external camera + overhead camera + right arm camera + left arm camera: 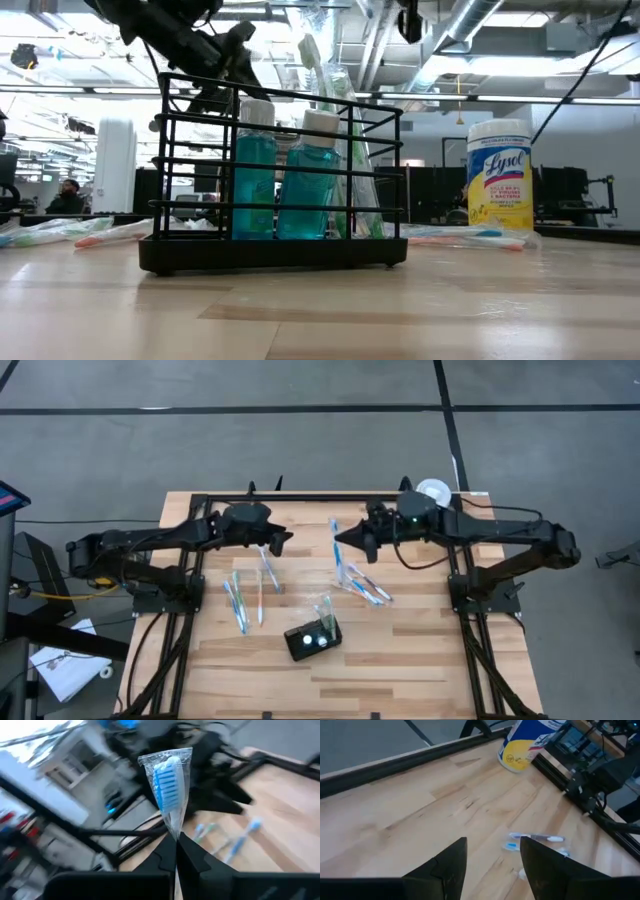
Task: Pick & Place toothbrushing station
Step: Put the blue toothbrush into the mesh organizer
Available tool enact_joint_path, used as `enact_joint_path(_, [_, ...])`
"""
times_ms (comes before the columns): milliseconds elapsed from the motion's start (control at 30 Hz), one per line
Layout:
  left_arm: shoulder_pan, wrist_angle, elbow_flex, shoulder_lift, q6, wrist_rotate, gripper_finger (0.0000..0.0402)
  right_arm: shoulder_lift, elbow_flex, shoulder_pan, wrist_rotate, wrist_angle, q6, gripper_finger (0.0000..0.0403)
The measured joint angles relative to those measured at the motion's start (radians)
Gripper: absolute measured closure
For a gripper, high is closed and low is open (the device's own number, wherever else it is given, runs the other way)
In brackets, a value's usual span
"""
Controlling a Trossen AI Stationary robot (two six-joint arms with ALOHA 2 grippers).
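Observation:
The toothbrushing station (313, 638) is a black wire rack near the table's front middle. In the low view the station (272, 250) holds two teal bottles and some toothbrushes. My right gripper (342, 541) hovers above the table's middle, shut on a wrapped blue toothbrush (169, 782). My left gripper (283, 543) hangs open a little to its left, with nothing between its fingers (451, 865). Loose wrapped toothbrushes lie flat on the wood in a left group (240, 600) and a right group (365, 588). My right gripper pinches the wrapped toothbrush between its two fingertips, on the wrapper just behind the bristle head (173, 827). The fingers come nearly level from the table's right. The blue head sticks out past the fingertips, and the brush is lifted clear of the table.
A white-and-yellow wipes canister (500, 175) stands at the far right of the table (420, 680); it also shows in the left wrist view as the canister (522, 747). Black frame rails run along the table's far and side edges. Bare wood lies right of the station.

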Motion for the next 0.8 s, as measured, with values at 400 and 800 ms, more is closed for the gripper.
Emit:
enact_joint_path(400, [-0.018,-0.042,0.000,-0.115,0.141,0.041,0.0222,0.156,-0.002,0.300,0.460,0.154,0.111,0.0402])
enact_joint_path(800, [-0.126,-0.084,0.000,-0.137,0.170,0.057,0.0224,0.199,-0.001,0.441,0.718,0.100,0.171,0.0403])
